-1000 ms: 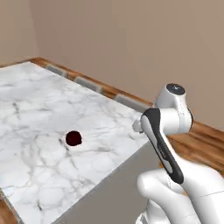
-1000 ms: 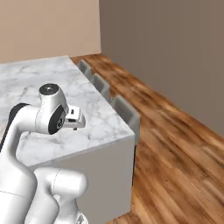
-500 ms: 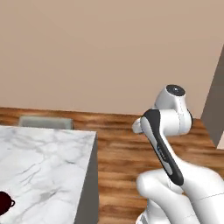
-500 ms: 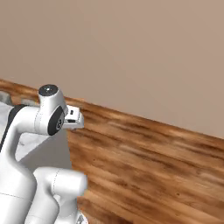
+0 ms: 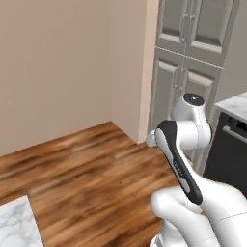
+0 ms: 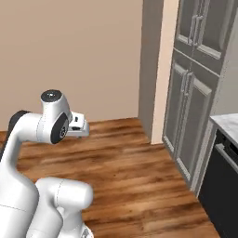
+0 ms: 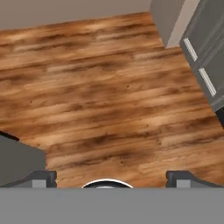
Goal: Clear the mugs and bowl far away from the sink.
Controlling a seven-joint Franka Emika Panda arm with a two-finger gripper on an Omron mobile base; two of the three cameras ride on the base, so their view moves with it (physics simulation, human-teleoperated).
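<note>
in the left base view we see our arm folded up at the lower right of the frame, over wooden floor, with a beige wall across the upper left and tall grey cabinets at the upper right. a corner of marble counter sits at the bottom left edge. we see no mug, bowl or sink here, so we cannot tell which way they lie from the pincer.

in the right base view the arm stands at the left, its hand reaching toward frame centre over the floor; the cabinets fill the right and a dark appliance sits at the lower right under a strip of pale countertop.

in the hand view the gripper looks down at bare floor, its two tips set wide apart at the bottom with nothing between them: released, empty. we judge the coming move depends on the base bringing the task's things into sight.
</note>
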